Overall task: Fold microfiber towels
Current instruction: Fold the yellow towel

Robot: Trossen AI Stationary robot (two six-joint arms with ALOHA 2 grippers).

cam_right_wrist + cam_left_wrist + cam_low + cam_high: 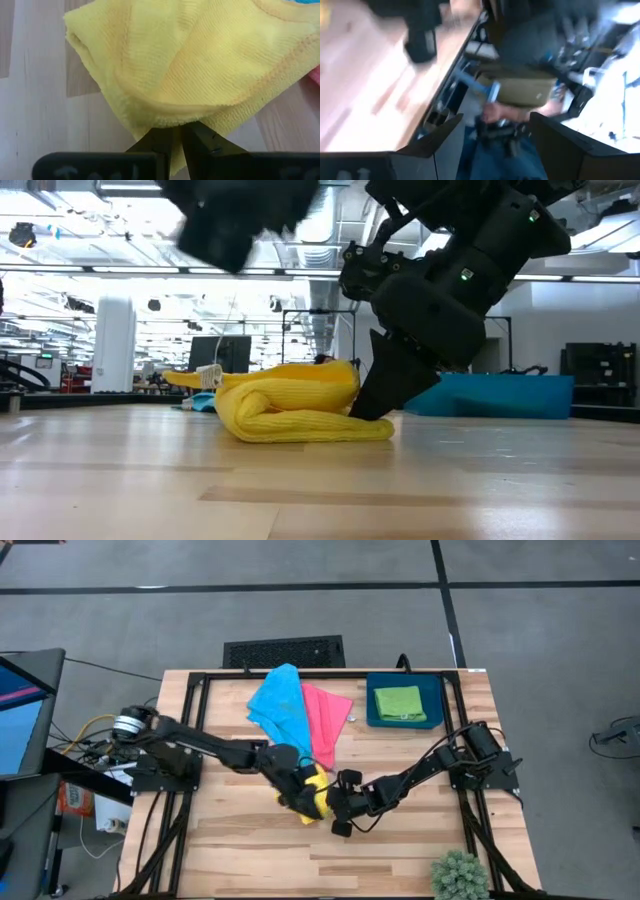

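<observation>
Right end effector [177, 137] pinching yellow towel [190, 65] edge | left end effector [290, 780] hovering over it, fingers apart, holding nothing | advice: keeping pinch low, drawing edge squarely across.

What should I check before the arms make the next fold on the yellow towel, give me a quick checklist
1. Right gripper has hold of the yellow towel: ok, fingers pinched shut on its edge.
2. Yellow towel rests on the table: ok, a bunched, partly folded heap in the low view.
3. Left gripper grip: cannot tell; it sits over the towel, but its wrist view is blurred and looks off the table.
4. Blue towel and pink towel out of the way: not ok, the pink towel's tip lies close to the yellow one.
5. Green towel done: ok, folded in the tray.
</observation>
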